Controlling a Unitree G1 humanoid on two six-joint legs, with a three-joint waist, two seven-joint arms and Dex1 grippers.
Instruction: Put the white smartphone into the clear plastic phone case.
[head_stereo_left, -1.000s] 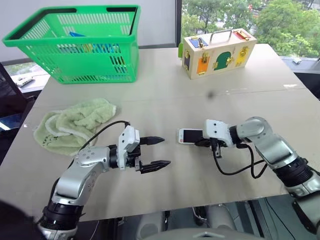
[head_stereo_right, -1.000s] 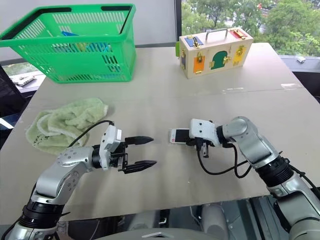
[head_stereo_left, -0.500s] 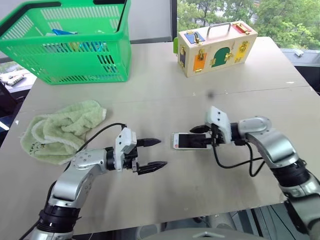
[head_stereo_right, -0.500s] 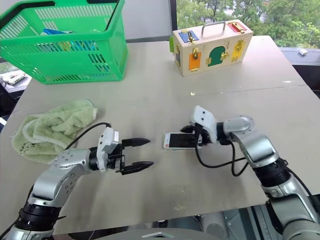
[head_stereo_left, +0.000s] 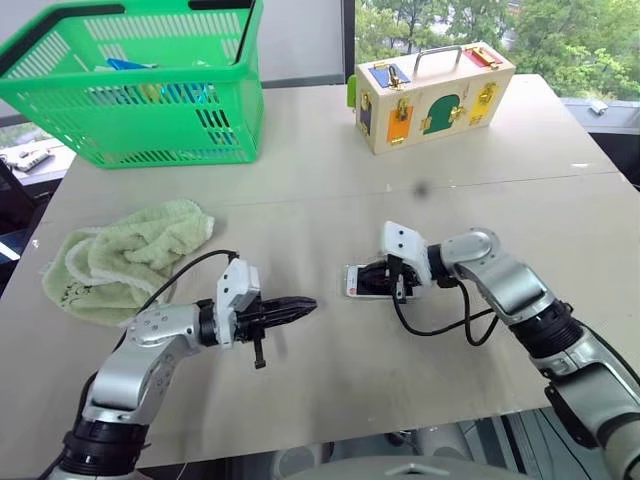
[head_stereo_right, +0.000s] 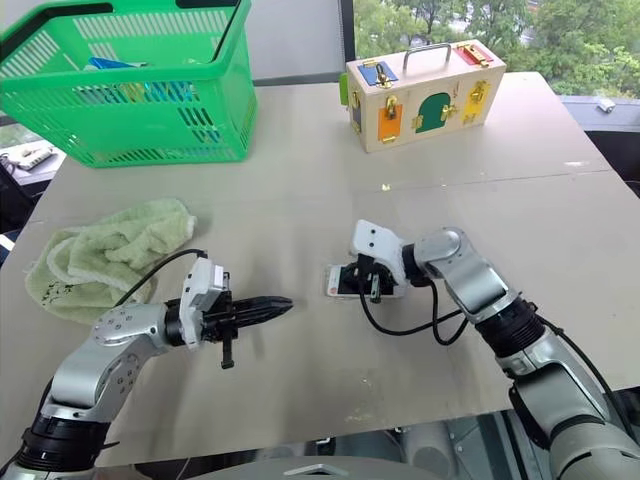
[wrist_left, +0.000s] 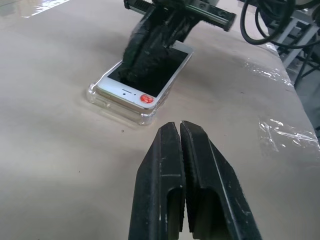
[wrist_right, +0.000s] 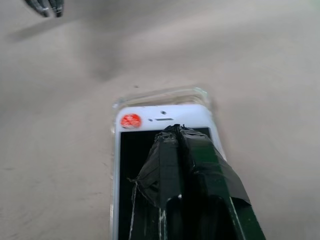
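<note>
The white smartphone (wrist_left: 131, 95) lies screen up on the table, with a red dot on its white end. Around that end I see the rim of the clear plastic phone case (wrist_left: 114, 109), and the phone sits in it slightly above the rim. My right gripper (wrist_right: 175, 130) is shut, its taped black tips resting on the phone's black screen (head_stereo_left: 362, 281). My left gripper (head_stereo_left: 300, 306) is shut on nothing. It hovers low over the table, a short way left of the phone, and points at it.
A green basket (head_stereo_left: 150, 130) with several items stands at the back left. A green towel (head_stereo_left: 120, 255) lies left of my left arm, and a wooden lock box (head_stereo_left: 430, 95) is at the back right. Black cables hang from both wrists.
My left gripper has gone from wide open to shut. My right gripper moved left from the phone's right end onto its screen. The camera also shifted early in that second.
</note>
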